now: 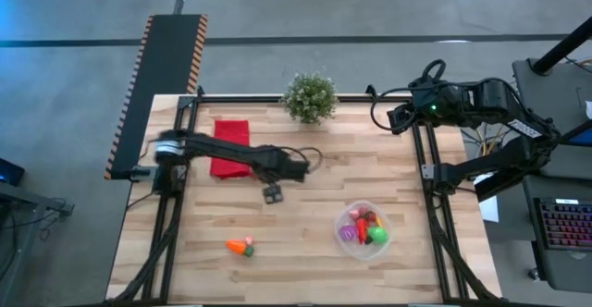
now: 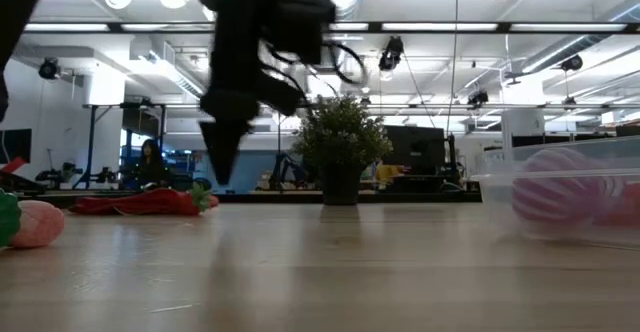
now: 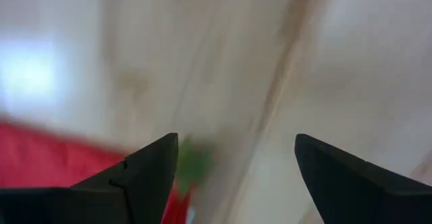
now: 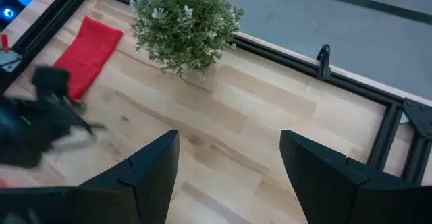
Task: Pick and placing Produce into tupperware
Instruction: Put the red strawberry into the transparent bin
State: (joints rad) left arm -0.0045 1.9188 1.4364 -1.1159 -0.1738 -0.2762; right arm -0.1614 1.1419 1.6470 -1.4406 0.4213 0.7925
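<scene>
Clearly the left pincer (image 1: 272, 193) hangs over the middle of the tabletop (image 1: 305, 251), its fingers spread wide and empty. What the coming move turns on, I judge, is a loose produce piece (image 1: 240, 247), a red item with a green top lying at the red cloth's lower right corner, close to that pincer. The left arm is much the nearer; the right pincer (image 4: 229, 166) waits parked over the upper right part of the tabletop, fingers also wide with nothing between them.

The tupperware (image 1: 363, 229) sits to the lower right of centre, well apart from the loose piece, already holding several pieces: purple, red, green and orange show, though an exact count cannot be told. One potted plant (image 1: 310, 95) and one red cloth (image 1: 231, 146) stand along the upper part.
</scene>
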